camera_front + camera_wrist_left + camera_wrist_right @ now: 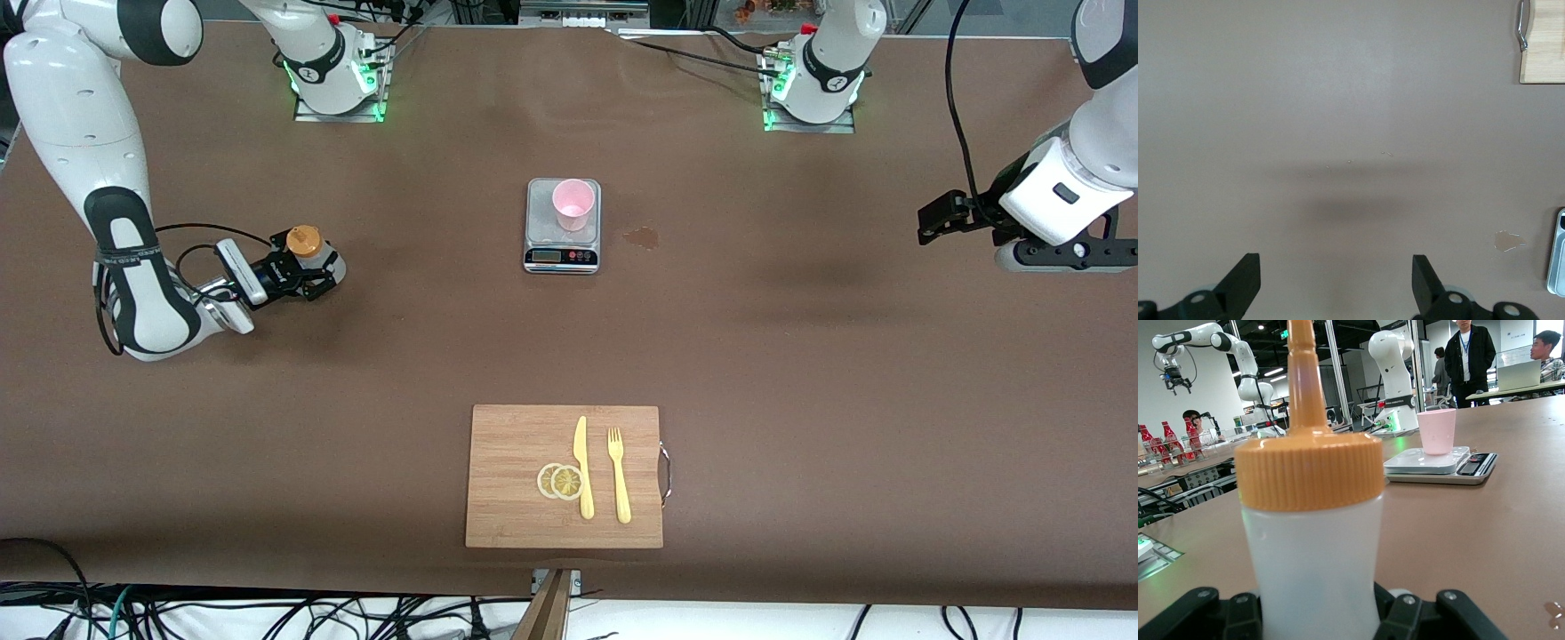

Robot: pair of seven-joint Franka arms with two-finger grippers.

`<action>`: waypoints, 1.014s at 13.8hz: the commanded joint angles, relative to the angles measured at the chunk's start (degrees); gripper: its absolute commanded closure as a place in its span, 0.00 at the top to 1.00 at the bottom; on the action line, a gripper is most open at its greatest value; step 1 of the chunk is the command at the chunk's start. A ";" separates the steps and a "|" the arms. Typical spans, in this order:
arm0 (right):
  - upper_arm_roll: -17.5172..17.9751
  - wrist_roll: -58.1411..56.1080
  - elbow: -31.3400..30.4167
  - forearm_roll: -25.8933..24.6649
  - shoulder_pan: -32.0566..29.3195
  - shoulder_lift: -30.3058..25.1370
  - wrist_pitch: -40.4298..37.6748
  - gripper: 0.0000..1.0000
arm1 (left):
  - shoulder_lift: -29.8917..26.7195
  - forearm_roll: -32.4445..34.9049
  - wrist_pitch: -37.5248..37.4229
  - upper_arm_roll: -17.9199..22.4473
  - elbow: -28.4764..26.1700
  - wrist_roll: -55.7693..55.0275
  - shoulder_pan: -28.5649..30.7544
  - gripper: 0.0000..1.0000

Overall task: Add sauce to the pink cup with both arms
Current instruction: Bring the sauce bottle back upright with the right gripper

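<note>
The sauce bottle (308,246), whitish with an orange nozzle cap, stands upright near the right arm's end of the table. My right gripper (311,269) is shut on its body. In the right wrist view the bottle (1311,520) fills the foreground, squeezed between the black fingers (1418,617). The pink cup (573,204) stands upright on a small kitchen scale (562,253) at mid-table; the right wrist view shows the cup (1436,430) well apart from the bottle. My left gripper (931,222) hangs open and empty over the left arm's end of the table, its fingers (1245,280) wide apart above bare mat.
A wooden cutting board (516,516) lies nearer the front camera, with a yellow knife (583,467), a fork (618,476) and two lemon slices (560,481). A small brownish spill (642,236) marks the mat beside the scale. The arms' bases (333,80) sit at the table's back edge.
</note>
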 commanded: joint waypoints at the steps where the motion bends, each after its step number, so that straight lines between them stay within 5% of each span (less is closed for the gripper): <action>1: 0.44 -0.38 0.87 1.36 -0.86 0.62 -1.64 0.89 | 0.94 -1.07 -1.35 0.25 1.87 -0.03 -0.34 1.00; 2: 0.44 -0.47 0.87 1.53 -0.86 0.88 -1.72 1.00 | 0.85 -1.07 -1.35 0.25 1.87 -0.03 -0.34 1.00; 8: -0.17 -0.73 2.18 0.13 -1.39 0.53 -3.39 1.00 | 0.85 -1.07 -1.61 0.25 1.87 -0.03 -0.34 1.00; 14: -2.90 -2.75 11.93 -6.99 -1.39 -0.52 -5.06 1.00 | 0.85 -1.16 -1.70 0.25 1.87 -0.03 -0.34 1.00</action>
